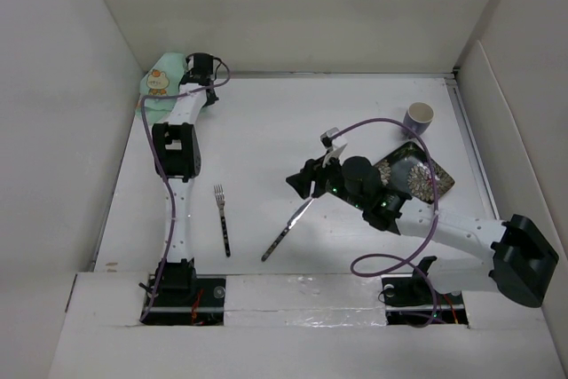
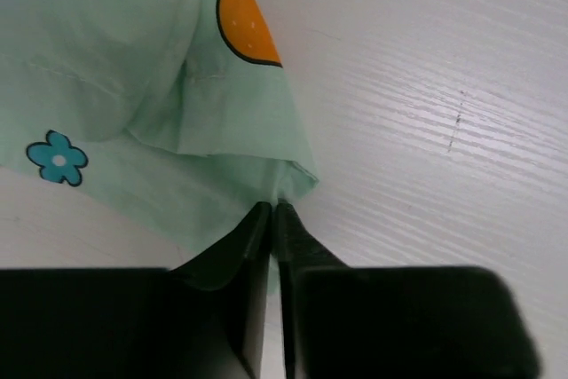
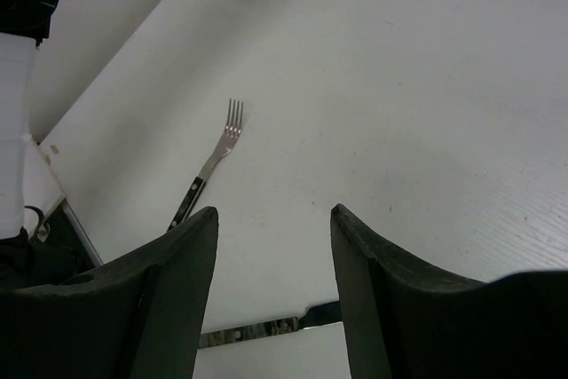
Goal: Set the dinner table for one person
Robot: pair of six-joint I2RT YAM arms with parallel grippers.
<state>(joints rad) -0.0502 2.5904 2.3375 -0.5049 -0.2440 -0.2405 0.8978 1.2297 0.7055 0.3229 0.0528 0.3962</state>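
Your table (image 1: 266,122) lies long left to right; left jaws pinch the placemat (image 2: 133,59) corner; right jaws stand wide above the half-hidden knife (image 1: 282,235).

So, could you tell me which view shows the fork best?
The right wrist view: the fork is close, its tines distinct. The top view shows it whole but small; the left wrist view misses it.
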